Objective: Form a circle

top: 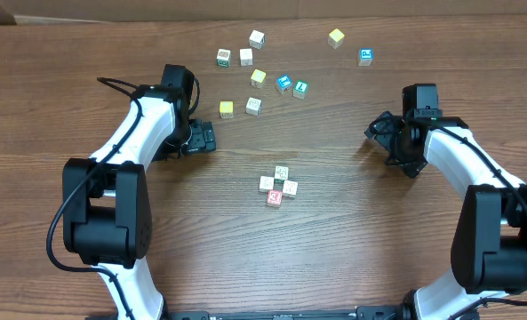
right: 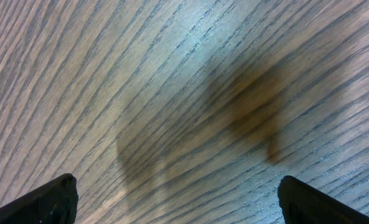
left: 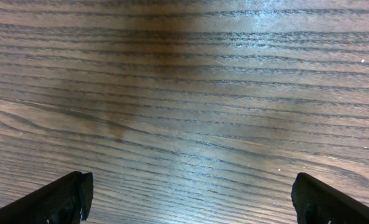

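The circle [top: 278, 186] is a small ring-like clump of cream picture cubes in the middle of the table, one of them with a red-printed face [top: 275, 198]. My left gripper [top: 201, 137] rests low over the wood to the clump's upper left, well apart from it. My right gripper [top: 380, 133] sits to the clump's upper right, also apart. Both wrist views show only bare wood grain between wide-spread black fingertips [left: 66, 198] [right: 50, 199]. My left gripper [left: 190, 199] and my right gripper [right: 178, 200] stand open and hold nothing.
Loose cubes lie scattered toward the far edge: cream ones [top: 257, 38], yellow ones [top: 336, 37] [top: 227, 108], and blue-faced ones [top: 365, 57] [top: 284, 84]. Both arms' white links reach in from the near corners. A cable [top: 112, 83] loops beside the left arm.
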Robot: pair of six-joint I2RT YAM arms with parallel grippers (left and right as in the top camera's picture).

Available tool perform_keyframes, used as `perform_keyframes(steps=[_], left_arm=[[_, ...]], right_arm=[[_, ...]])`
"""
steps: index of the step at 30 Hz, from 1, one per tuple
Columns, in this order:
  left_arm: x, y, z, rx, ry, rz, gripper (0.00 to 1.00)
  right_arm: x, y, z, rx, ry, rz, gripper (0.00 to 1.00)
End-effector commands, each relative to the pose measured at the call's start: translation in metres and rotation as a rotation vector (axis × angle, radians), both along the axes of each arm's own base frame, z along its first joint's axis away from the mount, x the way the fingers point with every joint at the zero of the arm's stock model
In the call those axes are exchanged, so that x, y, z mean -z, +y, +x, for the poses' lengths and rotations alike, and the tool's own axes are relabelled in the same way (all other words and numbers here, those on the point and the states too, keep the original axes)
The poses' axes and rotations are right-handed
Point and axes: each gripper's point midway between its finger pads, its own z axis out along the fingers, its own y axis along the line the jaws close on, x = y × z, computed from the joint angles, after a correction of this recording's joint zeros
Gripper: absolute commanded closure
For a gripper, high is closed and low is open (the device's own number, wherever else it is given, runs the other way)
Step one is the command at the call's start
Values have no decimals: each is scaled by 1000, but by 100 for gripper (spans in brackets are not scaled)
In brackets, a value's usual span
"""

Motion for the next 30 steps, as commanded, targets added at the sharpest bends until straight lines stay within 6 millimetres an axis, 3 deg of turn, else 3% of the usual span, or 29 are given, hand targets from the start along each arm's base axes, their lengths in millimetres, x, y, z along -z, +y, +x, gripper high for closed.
perform_keyframes(steps=[1,8,11,15,22,26,30], left_arm=[[6,3,-3,-9,15,14,0],[1,5,-1,-13,0,12,1],[-19,4,3,-11,-53,6,1],[-63,27,17,2,-198,112,1],[-122,45,20,-40,-361,116,0],[-134,50,31,-36,-438,109,0],[-139,39,59,30,-613,58,0]], right_arm=[[2,-1,-1,5,2,2,0],[2,-1,-1,6,2,2,0],[2,-1,-1,6,2,2,0],[2,-1,-1,6,2,2,0],[2,-1,-1,6,2,2,0],[2,-1,-1,6,2,2,0],[2,-1,-1,6,2,2,0]])
